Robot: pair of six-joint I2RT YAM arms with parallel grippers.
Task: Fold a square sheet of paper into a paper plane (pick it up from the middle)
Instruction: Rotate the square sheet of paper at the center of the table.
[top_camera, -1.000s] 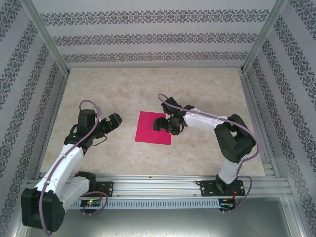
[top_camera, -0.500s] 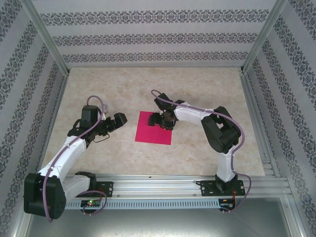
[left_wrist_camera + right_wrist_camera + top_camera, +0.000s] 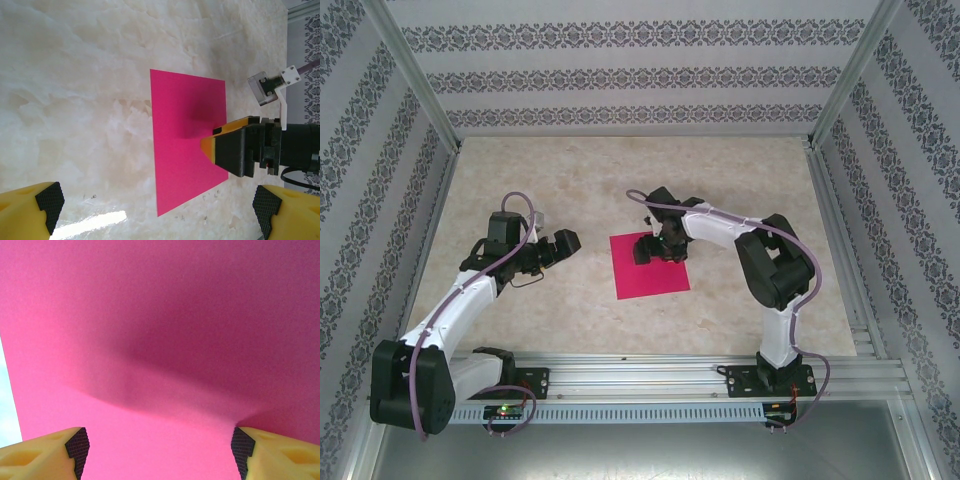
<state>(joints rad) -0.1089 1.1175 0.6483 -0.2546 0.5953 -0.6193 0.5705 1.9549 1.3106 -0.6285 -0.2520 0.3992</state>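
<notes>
a: right gripper [image 3: 648, 250]?
b: jaws spread wide, clasping nothing; both pads [image 3: 77, 444] sit low against the square sheet of paper [image 3: 655, 278]; a shadowed swell shows in the paper between them.
a: where on the sheet?
b: over its far half, near the middle; the white arm runs off to the sheet's right.
a: the sheet itself?
b: magenta, unfolded, lying on the marbled table [image 3: 570, 180], slightly askew.
a: left gripper [image 3: 568, 243]?
b: fully parted, empty; it hangs to the left of the sheet, clear of it, fingertips aimed toward it; its arm trails back from the sheet toward the near rail.
</notes>
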